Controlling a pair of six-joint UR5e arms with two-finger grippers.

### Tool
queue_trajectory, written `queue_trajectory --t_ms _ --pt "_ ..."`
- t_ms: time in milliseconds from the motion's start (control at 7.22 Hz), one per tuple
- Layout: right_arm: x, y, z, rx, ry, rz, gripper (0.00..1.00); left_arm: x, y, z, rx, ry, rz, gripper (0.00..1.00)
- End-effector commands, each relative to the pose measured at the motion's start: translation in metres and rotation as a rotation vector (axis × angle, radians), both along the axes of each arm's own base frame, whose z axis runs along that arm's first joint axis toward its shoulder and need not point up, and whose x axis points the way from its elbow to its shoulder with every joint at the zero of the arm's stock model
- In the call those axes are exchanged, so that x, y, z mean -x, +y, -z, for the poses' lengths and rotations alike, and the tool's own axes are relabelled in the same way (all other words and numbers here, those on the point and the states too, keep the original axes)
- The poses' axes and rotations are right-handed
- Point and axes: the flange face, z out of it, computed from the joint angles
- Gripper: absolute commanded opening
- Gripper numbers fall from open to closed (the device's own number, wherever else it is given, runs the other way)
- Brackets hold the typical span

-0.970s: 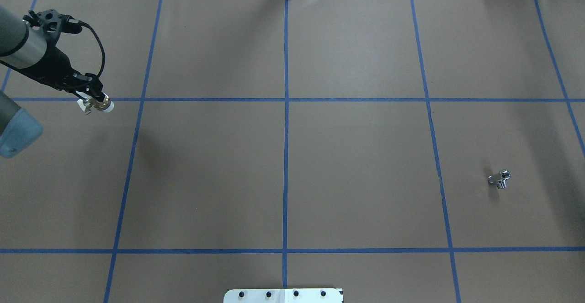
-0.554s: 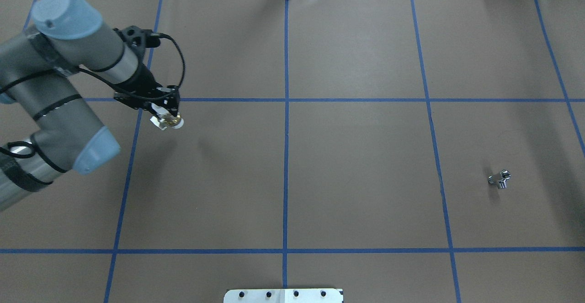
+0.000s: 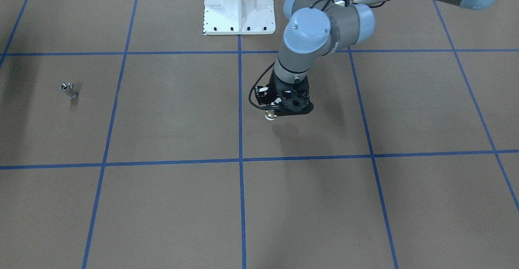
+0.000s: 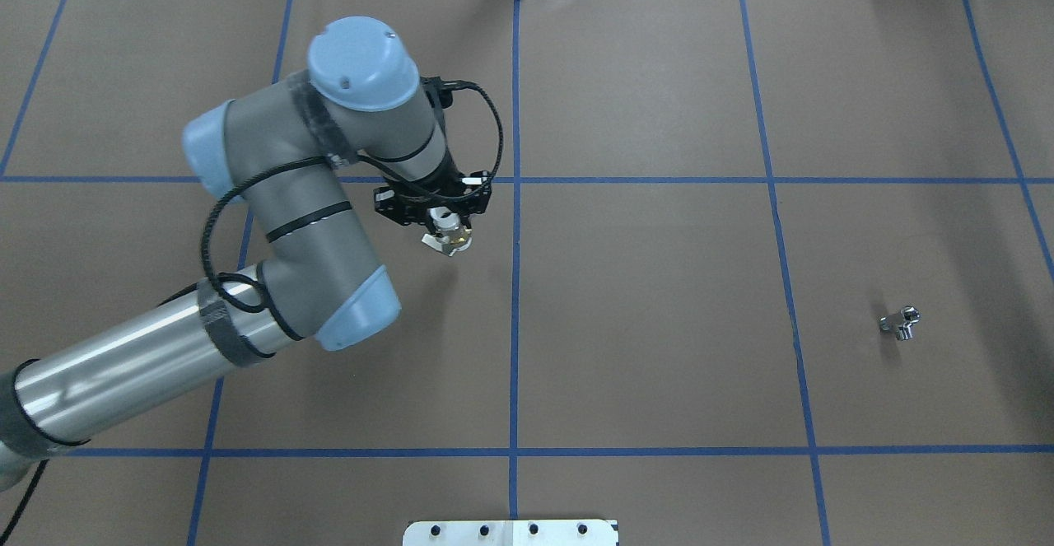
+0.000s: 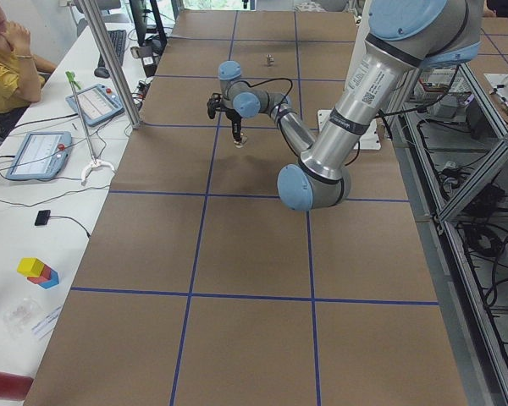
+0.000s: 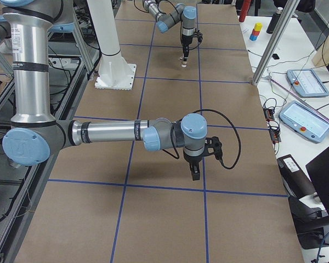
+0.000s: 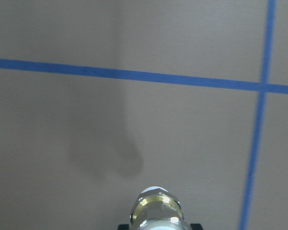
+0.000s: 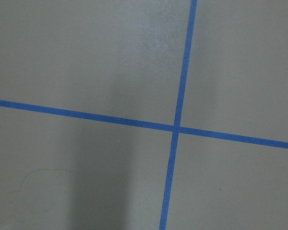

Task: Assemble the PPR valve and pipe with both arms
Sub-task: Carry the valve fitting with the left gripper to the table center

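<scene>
My left gripper (image 4: 445,225) is shut on the PPR valve (image 4: 450,239), a white and brass fitting, and holds it above the table just left of the centre tape line. The valve also shows in the front view (image 3: 270,116) and in the left wrist view (image 7: 157,210), pointing down at the table. The pipe (image 4: 900,324), a small shiny silver piece, lies alone on the table at the right in the top view, at the left in the front view (image 3: 69,90). My right gripper (image 6: 194,175) shows only in the exterior right view, hanging above the table; I cannot tell if it is open or shut.
The table is covered in brown paper with a blue tape grid (image 4: 515,282). The white pedestal base (image 3: 238,5) stands at the robot's edge. An operator (image 5: 4,59) and tablets sit beside the table's far side.
My left arm has swung to the right with the valve, from the far left of the table to near the centre line. The pipe has not moved.
</scene>
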Motion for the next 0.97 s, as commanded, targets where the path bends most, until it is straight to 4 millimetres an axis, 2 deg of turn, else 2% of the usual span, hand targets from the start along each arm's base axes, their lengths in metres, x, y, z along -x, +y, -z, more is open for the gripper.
queue_trajectory --t_ms 0,139,554,831 --pt "0.001 0.0 0.0 0.002 0.0 0.002 1.0 -0.055 -0.003 0.045 0.035 -0.028 0.063 0.0" --pt "0.003 0.0 0.0 0.006 -0.001 -0.003 1.0 -0.068 0.003 0.047 0.024 -0.045 0.079 0.0" --pt "0.004 -0.001 0.0 0.009 -0.002 -0.003 1.0 -0.079 0.011 0.038 0.022 -0.059 0.059 0.01" --pt "0.005 -0.002 0.002 0.008 -0.002 -0.001 1.0 -0.081 0.012 0.034 0.01 -0.069 0.066 0.05"
